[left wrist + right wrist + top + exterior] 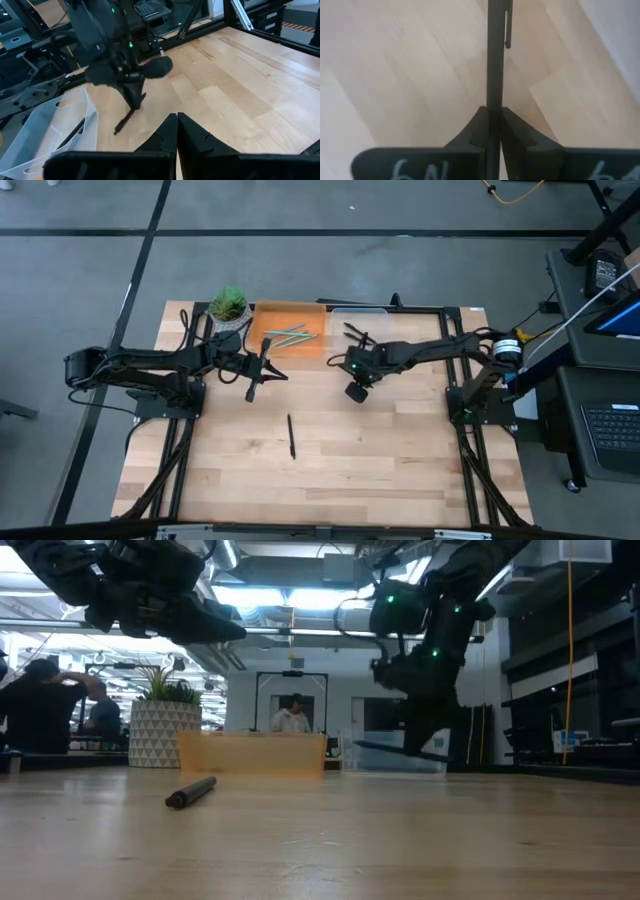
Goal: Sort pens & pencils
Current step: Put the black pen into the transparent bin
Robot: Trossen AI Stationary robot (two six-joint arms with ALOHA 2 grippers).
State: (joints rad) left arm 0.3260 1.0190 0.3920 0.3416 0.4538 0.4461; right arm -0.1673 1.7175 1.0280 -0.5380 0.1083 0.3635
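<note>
Bench (380,460) — pale wood planks in a black frame, both arms reaching in over its far half.

Right gripper (357,390) — near the bench middle, just in front of the clear tray (372,313); fingers (520,135) clamped on a dark pen (494,55) with a pocket clip. In the left wrist view the pen slants down from the grip, and whether its lower tip touches the wood cannot be told.

Left gripper (251,387) — over the bench in front of the orange tray (262,318), fingers (192,135) pressed together with nothing between them.

Orange tray — at the far edge, holding several light blue-grey sticks (290,336).

Clear tray — just beside the orange one, holding dark sticks (356,332).

Loose dark pen (291,435) — lying flat on the open bench, nearer the front edge, well apart from both grippers.

Potted plant (229,307) — in a patterned white pot, just beside the orange tray.

Room beyond, low view — people (45,705) in the background.
</note>
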